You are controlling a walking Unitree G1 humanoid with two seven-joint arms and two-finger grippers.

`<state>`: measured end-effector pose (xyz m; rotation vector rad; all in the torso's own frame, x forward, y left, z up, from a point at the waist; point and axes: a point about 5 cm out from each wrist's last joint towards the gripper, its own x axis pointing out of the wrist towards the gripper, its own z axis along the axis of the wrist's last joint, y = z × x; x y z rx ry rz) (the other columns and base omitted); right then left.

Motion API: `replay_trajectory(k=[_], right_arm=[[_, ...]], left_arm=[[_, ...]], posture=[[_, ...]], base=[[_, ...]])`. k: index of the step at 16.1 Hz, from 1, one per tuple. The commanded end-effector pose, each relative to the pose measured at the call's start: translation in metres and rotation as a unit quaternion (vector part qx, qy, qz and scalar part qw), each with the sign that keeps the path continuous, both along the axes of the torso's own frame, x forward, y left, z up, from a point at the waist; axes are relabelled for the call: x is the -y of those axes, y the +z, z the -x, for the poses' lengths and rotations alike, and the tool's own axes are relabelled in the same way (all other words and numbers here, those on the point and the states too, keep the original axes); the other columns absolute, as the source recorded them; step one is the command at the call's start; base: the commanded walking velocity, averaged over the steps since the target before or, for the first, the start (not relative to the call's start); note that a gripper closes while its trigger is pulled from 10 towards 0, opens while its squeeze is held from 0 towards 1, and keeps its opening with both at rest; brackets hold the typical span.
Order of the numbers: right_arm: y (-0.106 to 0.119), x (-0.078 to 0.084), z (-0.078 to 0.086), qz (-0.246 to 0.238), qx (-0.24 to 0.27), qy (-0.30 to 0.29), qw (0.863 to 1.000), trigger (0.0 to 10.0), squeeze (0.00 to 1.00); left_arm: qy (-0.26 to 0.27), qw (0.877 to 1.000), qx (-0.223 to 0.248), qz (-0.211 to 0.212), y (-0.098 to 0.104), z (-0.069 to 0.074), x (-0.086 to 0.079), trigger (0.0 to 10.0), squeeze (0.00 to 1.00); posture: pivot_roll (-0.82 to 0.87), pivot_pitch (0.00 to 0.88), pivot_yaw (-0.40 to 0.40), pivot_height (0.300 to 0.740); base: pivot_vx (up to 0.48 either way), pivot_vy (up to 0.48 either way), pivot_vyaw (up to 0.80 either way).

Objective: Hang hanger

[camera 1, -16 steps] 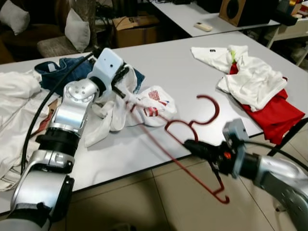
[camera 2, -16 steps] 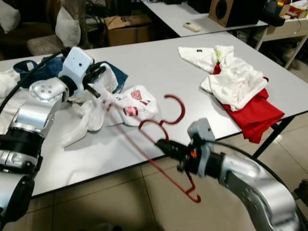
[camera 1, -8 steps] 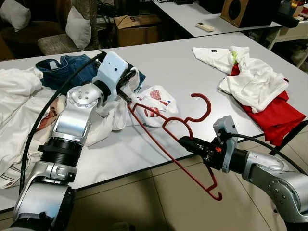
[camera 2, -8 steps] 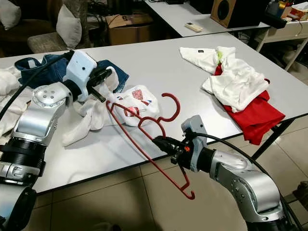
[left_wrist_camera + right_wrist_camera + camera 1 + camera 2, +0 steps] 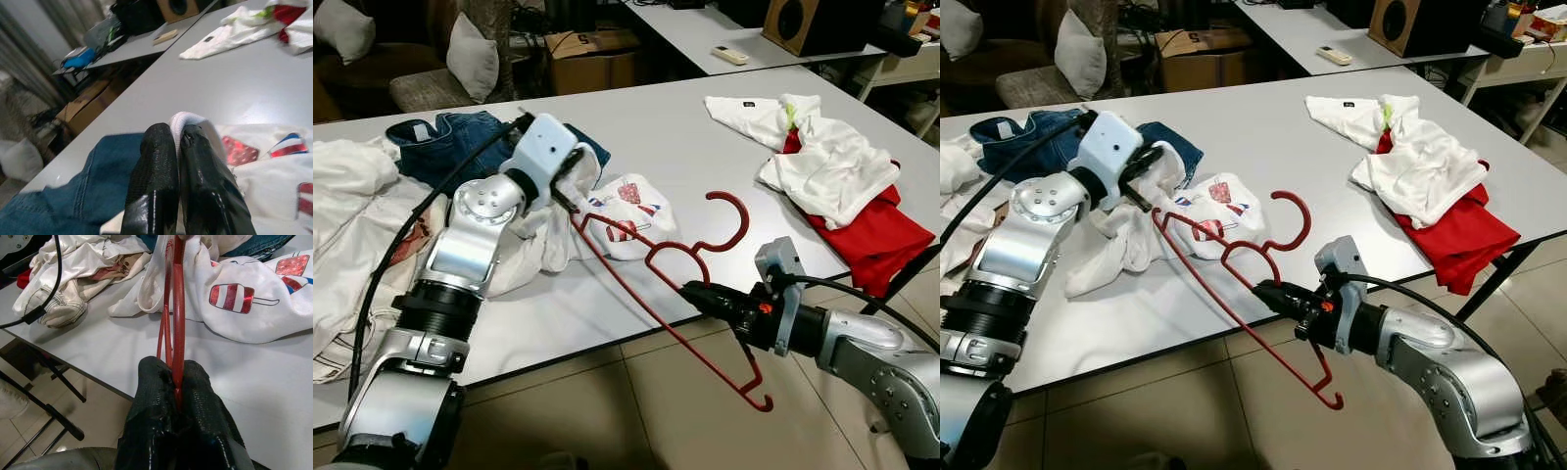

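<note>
Clothes spread along the desk (image 5: 656, 137), hanger (image 5: 671, 284) jutting past its near edge.
Jeans (image 5: 440, 147) lie far left, a printed shirt (image 5: 631, 211) just right of them, a heap of garments (image 5: 832, 176) far right; the hanger's one end rests by the printed shirt, the other hangs over the floor (image 5: 636, 411).

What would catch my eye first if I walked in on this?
Probably the red hanger, held over the front edge of the grey table by the right gripper, whose fingers are shut on it. The left gripper pinches a white printed shirt at the hanger's far end.
</note>
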<state>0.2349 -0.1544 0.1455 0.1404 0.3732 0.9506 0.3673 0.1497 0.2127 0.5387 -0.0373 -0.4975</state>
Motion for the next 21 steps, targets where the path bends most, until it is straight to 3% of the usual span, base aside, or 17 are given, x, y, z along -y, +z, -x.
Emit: replay_trajectory(k=[1,5,10,17,21], right_arm=[[0.006,-0.004,-0.001,-0.006,0.013,0.008,1.000,10.0,0.00],[0.003,-0.008,-0.004,-0.010,0.006,0.008,1.000,10.0,0.00],[-0.014,-0.003,-0.018,0.004,-0.030,-0.079,0.996,10.0,0.00],[-0.011,-0.004,-0.014,-0.006,-0.038,-0.132,0.990,10.0,0.00],[-0.016,-0.004,-0.010,0.025,-0.060,-0.130,0.989,10.0,0.00]], left_arm=[[-0.010,1.000,0.009,-0.008,0.005,0.000,0.005,0.0,0.00],[-0.021,1.000,0.007,-0.003,0.005,0.003,0.009,0.0,0.00],[-0.042,0.999,0.006,0.028,0.015,0.011,0.018,0.0,0.00],[0.018,1.000,0.017,0.006,0.014,0.018,-0.010,0.0,0.00],[0.042,0.994,0.095,0.036,0.043,0.019,-0.018,0.0,0.00]], posture=[[-0.13,0.000,0.009,0.740],[-0.12,0.000,0.006,0.740],[-0.12,0.000,0.008,0.740],[-0.11,0.000,-0.003,0.740],[-0.11,0.000,-0.024,0.740]], base=[[0.000,0.000,0.00],[0.000,0.000,0.00],[0.000,0.000,0.00],[0.000,0.000,0.00],[0.000,0.000,0.00]])
